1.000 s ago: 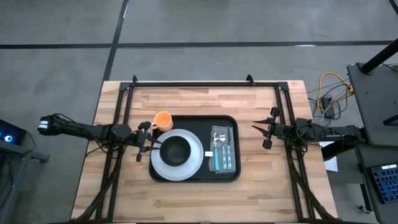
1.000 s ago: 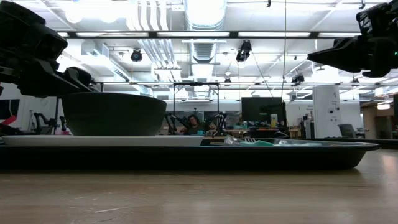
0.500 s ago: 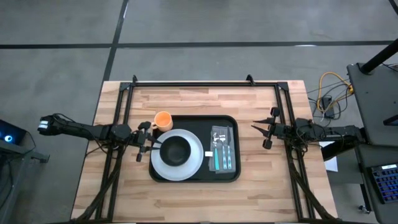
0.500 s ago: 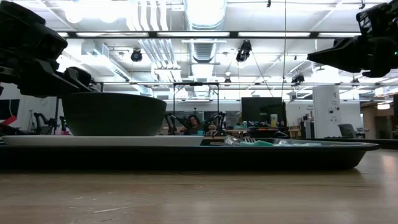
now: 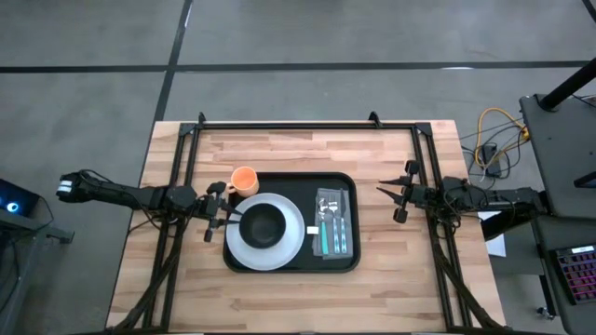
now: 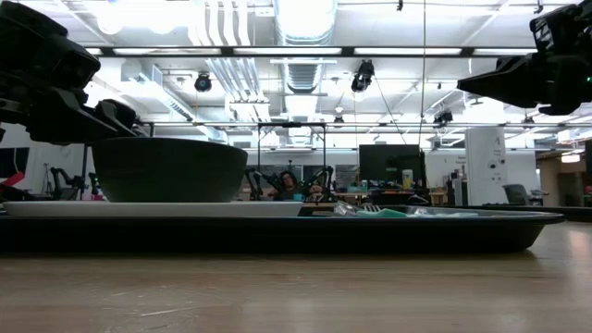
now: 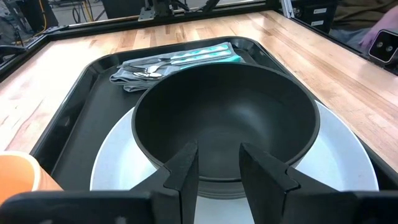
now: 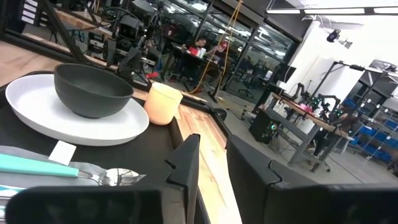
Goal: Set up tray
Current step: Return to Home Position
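Left hand (image 5: 223, 212) and right hand (image 5: 391, 195) are held parted, empty, flanking the short edges of the tray (image 5: 293, 183); only homing is apparently required.

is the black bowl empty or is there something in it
Empty. The left wrist view looks straight into the bowl, upright on the white plate, and shows only its bare dark inside.

The one difference lies off the table: the backlit keyboard (image 5: 579, 274) at the lower right corner of the high view glows pinkish red now, where it glowed blue a second ago and half a second ago. Over the table nothing has shifted in the high or low view, neither the left gripper (image 5: 233, 216), the right gripper (image 5: 382, 193) nor the tray (image 5: 298, 186)
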